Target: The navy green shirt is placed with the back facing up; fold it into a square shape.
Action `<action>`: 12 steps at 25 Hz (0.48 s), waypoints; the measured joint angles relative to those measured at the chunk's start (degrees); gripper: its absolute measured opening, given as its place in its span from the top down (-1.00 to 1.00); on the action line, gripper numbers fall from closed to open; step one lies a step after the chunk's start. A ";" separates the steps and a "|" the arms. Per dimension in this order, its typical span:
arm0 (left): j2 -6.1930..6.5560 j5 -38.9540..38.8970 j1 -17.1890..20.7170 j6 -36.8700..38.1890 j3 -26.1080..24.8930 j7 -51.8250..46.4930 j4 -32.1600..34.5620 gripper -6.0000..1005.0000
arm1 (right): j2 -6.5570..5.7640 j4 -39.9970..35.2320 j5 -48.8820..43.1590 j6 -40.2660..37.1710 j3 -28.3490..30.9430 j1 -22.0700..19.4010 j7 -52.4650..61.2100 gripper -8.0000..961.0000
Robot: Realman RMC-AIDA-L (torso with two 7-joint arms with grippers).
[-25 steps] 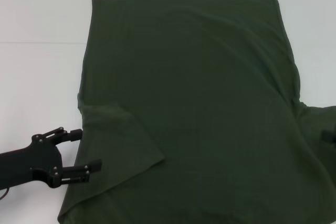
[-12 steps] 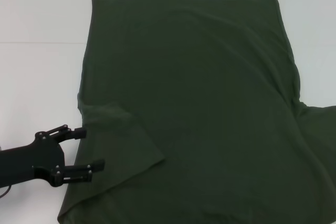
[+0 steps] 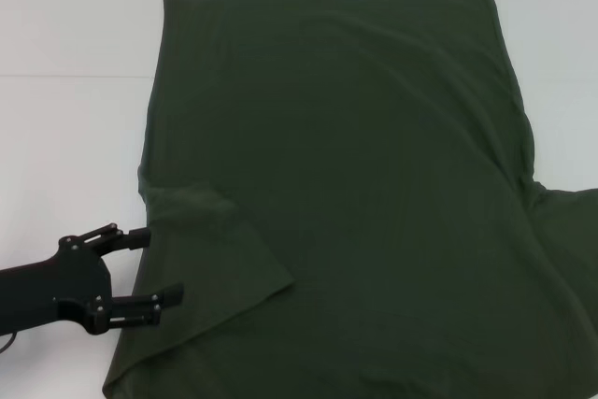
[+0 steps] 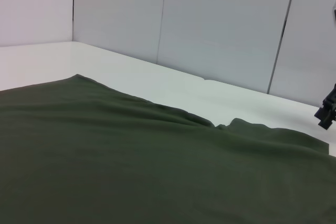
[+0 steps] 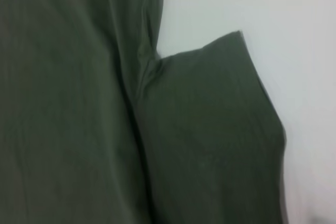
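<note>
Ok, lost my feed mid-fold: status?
Left gripper open at shirt's left edge. Navy green shirt flat, left sleeve folded in. Right gripper out of the head view. Nothing in the way.

This looks like a bare test room or lab set up for robot trials, not a home or a shop. The table (image 3: pixel 75 25) is a plain white surface that fills the whole head view, with a shirt but no pattern or household clutter on it. In the left wrist view, the far side of the table meets a wall of flat pale grey panels (image 4: pixel 220 24), joined by thin dark vertical seams, like partition boards around a work cell. The panels carry no pictures, shelves or windows. The light is even and white over everything.
</note>
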 joint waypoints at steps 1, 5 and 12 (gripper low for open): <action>-0.03 -0.01 0.04 0.01 -0.03 0.02 0.00 -0.86 | -0.19 0.66 -0.02 0.51 -0.21 0.02 -0.14 -0.86; -0.08 -0.04 0.02 0.07 0.04 -0.10 0.00 -0.86 | -0.78 2.78 -0.08 3.31 -1.28 -0.10 -0.72 -0.86; -0.15 -0.04 -0.19 0.08 0.34 0.03 -0.16 -0.86 | -0.77 6.63 0.14 5.94 -2.51 0.62 -3.50 -0.84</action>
